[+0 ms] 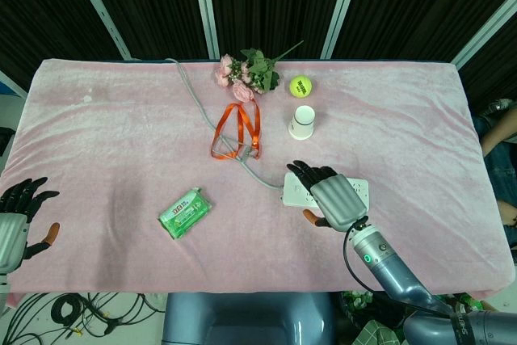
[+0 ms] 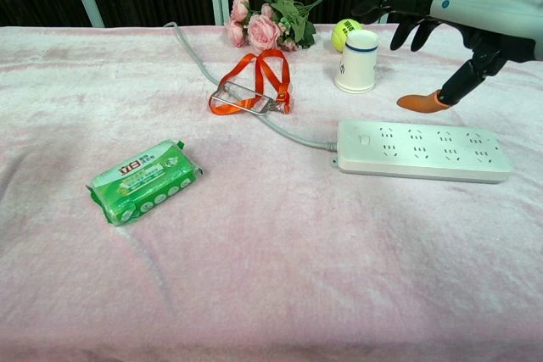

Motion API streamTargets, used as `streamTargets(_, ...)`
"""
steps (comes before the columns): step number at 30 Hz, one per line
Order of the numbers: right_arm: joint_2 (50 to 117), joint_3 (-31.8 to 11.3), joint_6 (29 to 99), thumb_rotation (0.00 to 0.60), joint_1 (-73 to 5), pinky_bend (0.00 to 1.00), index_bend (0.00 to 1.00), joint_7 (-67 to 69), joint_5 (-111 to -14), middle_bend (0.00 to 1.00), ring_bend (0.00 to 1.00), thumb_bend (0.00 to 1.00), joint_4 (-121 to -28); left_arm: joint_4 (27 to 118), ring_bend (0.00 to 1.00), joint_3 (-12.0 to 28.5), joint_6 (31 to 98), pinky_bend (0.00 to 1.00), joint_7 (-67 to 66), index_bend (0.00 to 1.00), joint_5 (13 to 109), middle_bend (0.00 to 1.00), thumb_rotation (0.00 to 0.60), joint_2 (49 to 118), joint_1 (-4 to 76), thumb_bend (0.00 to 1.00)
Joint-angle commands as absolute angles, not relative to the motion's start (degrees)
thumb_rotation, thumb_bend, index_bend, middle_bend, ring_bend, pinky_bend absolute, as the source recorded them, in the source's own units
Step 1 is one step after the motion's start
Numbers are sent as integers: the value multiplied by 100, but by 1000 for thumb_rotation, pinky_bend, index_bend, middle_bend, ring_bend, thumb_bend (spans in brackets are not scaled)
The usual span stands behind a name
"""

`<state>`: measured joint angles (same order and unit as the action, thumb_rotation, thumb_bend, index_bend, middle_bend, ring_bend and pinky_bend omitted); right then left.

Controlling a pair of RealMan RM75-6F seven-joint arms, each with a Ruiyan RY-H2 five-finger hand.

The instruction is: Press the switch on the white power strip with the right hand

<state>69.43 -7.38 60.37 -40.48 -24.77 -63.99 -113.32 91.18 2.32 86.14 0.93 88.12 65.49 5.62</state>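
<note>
The counter [image 1: 121, 119] wears a soft pink velvety cloth [image 2: 254, 277] that runs to every edge. The widest bare stretch is the far left side and the front strip at 6 o'clock. The clutter bunches from the centre up toward 12 o'clock.

The strip [image 2: 422, 151] lies flat at about 4 o'clock from centre, a long white plastic bar with rounded ends and two rows of sockets. Its switch [image 2: 363, 138] is a small pale square at the cord end. A grey cord [image 1: 187, 90] leaves that end and curves off toward 11 o'clock.

The right hand [image 2: 441, 19] hovers above the strip, clear of it in the chest view. Its black fingers [image 2: 399, 6] are spread apart and hold nothing. An orange-tipped thumb [image 2: 422, 103] points down toward the sockets.

The left hand [image 1: 18, 216] sits at the 8 o'clock edge, fingers parted and empty.

A white paper cup [image 2: 355, 61] stands upside down just beyond the strip. A yellow-green ball [image 1: 300, 85] sits near the cup. Pink cloth flowers [image 2: 263, 27] lie at 12 o'clock. An orange ribbon lanyard [image 1: 238, 131] is looped over the cord. A glossy green packet [image 2: 144, 181] rests alone at 7 o'clock.
</note>
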Motion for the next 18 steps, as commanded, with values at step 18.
streamTargets(18,6964,-715,6040,600,-4010,244,0,-2444,-6429,90,241,235,-11284,9143,43,234,8586,112,76,257,8756,104,600,6550,567,376)
